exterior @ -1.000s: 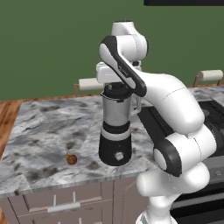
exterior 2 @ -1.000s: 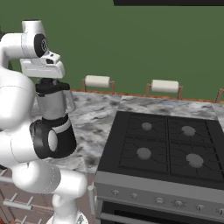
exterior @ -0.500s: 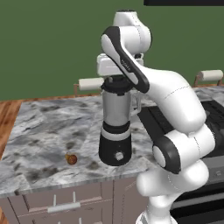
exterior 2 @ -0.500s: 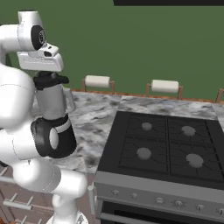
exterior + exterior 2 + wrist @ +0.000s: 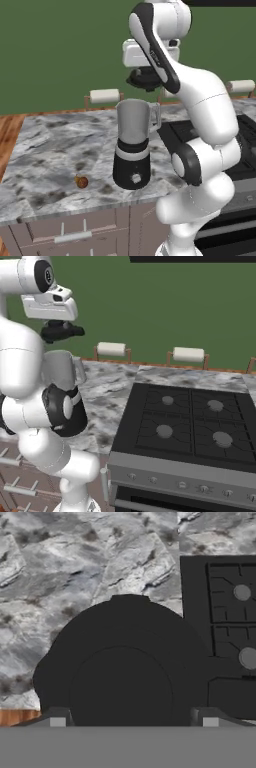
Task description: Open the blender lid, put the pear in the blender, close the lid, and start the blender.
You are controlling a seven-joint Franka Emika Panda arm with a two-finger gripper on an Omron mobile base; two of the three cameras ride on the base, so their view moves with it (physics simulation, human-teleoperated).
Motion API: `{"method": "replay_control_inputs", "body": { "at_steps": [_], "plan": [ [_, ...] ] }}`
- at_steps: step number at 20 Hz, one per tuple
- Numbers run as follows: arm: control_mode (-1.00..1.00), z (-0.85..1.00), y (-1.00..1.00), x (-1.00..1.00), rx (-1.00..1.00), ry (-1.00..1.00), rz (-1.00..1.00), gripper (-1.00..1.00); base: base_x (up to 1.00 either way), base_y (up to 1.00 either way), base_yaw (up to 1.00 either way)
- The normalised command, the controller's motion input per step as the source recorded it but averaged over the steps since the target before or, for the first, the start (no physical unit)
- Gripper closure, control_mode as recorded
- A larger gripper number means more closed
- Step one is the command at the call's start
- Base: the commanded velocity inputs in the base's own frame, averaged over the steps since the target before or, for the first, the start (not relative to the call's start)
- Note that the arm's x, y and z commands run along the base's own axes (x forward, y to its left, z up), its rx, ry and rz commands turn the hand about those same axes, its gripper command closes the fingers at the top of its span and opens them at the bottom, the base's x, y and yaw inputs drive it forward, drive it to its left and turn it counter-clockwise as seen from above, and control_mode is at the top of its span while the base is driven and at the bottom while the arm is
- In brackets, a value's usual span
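The blender stands on the marble counter, its silvery jar open at the top above a black base with a white dial. The round black blender lid hangs well above the jar, with my gripper shut on its centre knob. From the side the blender lid shows its small spout tab. Seen along the hand, the blender lid spreads wide between my fingertips. The small brown-orange pear lies on the counter left of the blender's base.
A black stove with several burners sits right of the counter. Several paper towel holders stand along the green back wall. The counter's front edge runs above drawers, and a wooden surface lies at the far left.
My gripper has risen with the lid in it, lifting the lid off the jar top to well above it. The blender and pear have stayed put.
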Motion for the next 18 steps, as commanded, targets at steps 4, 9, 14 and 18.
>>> {"method": "replay_control_inputs", "body": {
  "at_steps": [4,9,14,18],
  "plan": [
    [-1.0,-0.13,-1.0,-0.52,0.09,-0.01,-0.09,1.0,0.0,0.0,0.0],
    [-1.0,-0.74,-1.0,-0.42,0.07,0.0,-0.1,1.0,0.0,0.0,0.0],
    [-1.0,-1.0,-1.0,-0.27,0.03,0.0,-0.09,1.0,0.0,0.0,0.0],
    [-1.0,-1.0,-0.98,-0.09,0.01,0.0,-0.08,1.0,0.0,0.0,0.0]
  ]
}}
